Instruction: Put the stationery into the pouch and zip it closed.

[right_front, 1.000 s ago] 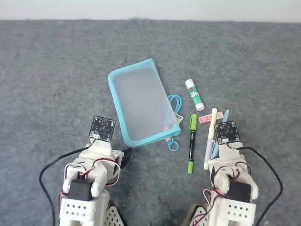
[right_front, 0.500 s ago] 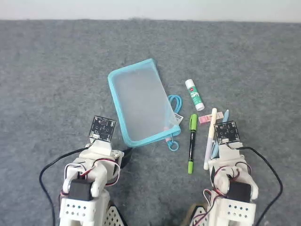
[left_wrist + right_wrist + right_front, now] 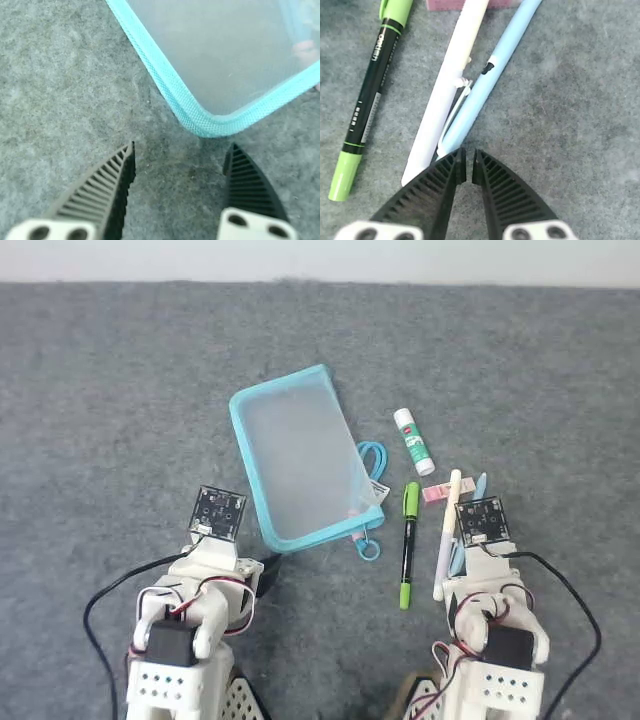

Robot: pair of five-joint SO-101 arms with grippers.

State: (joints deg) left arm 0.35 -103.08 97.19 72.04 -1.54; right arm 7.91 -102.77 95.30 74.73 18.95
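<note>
Risk at the pouch: the left gripper (image 3: 181, 147) has its fingers spread wide and empty, just short of the pouch (image 3: 225, 50) corner. A nudge there would likely slide the light, flat pouch over the carpet rather than pin it.
Risk at the pens: the right gripper (image 3: 469, 151) has its fingers nearly together, with only a slit between them and nothing held. It sits at the near ends of the white pen (image 3: 447, 95) and blue pen (image 3: 490, 70), which touch. A grab here could catch both or roll one off.
Risk at the mouth: the opening lies flat, so a pen may butt the rim and skid away.
Pouch look: translucent mesh, turquoise binding, rounded corners, empty and limp.
Pouch place: centre of the high view, tilted, with its pouch (image 3: 300, 455) zip edge facing right.
Stationery place: right of the pouch, apart from it, lie the glue stick (image 3: 413, 441), green marker (image 3: 408, 543) and pink eraser (image 3: 435, 494).
</note>
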